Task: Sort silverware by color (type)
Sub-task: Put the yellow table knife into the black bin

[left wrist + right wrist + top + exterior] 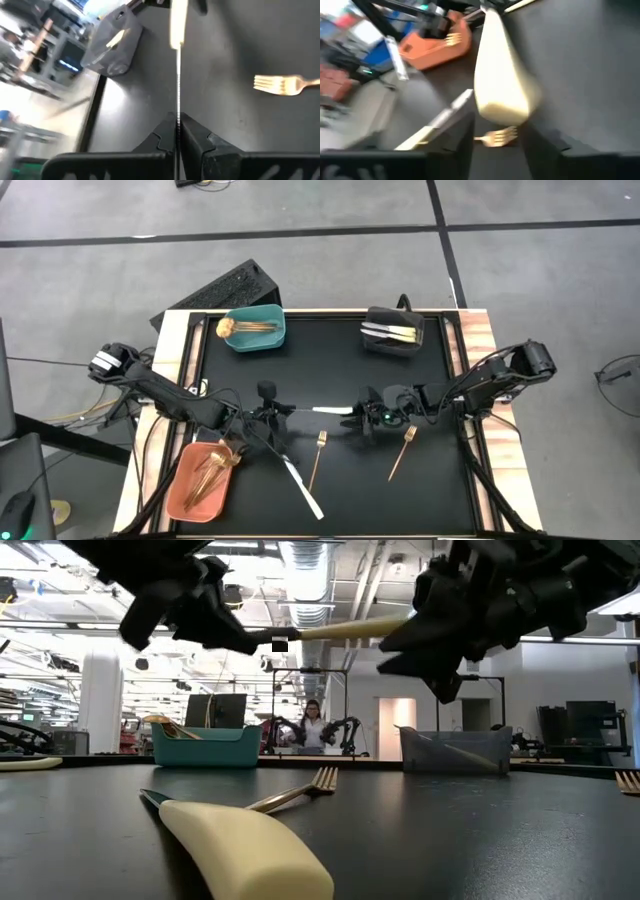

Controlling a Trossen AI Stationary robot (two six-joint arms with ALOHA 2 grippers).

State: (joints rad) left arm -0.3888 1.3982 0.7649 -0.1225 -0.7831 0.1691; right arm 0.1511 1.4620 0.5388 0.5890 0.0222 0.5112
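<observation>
Two grippers meet above mid-table with one white-handled knife (333,410) spanning between them; your left gripper (272,412) is clamped tight on its thin blade, while your right gripper (362,423) has its jaws parted round the cream handle, and you cannot tell whether they grip; two gold forks (318,456) and another white-handled knife (302,487) lie on the black mat; more silverware sits in the teal bin (254,330), the black bin (393,332) and the orange bin (203,478).
</observation>
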